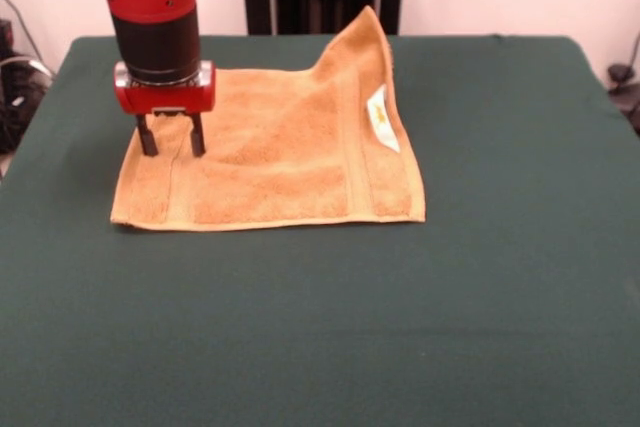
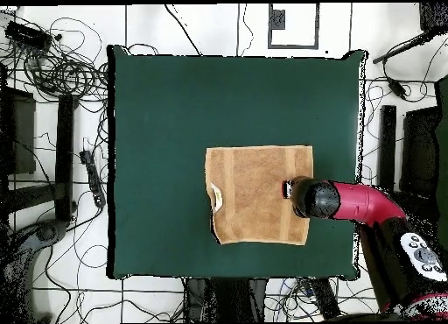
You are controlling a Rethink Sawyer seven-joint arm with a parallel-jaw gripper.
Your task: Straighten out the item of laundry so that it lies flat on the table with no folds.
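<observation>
Gripper (image 1: 171,135) open over towel (image 1: 270,162), label-side corner raised.

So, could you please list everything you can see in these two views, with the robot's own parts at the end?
towel: one, golden-orange, on the table toward the robot's side, mostly flat with one far corner standing up
label: one, white, on the towel's border near the raised corner
table: one, dark green cloth
cables: many, black, on the floor around the table
arm: one, red and black, reaching over the towel's edge
gripper: one, black fingers apart, tips at the towel near its edge
</observation>
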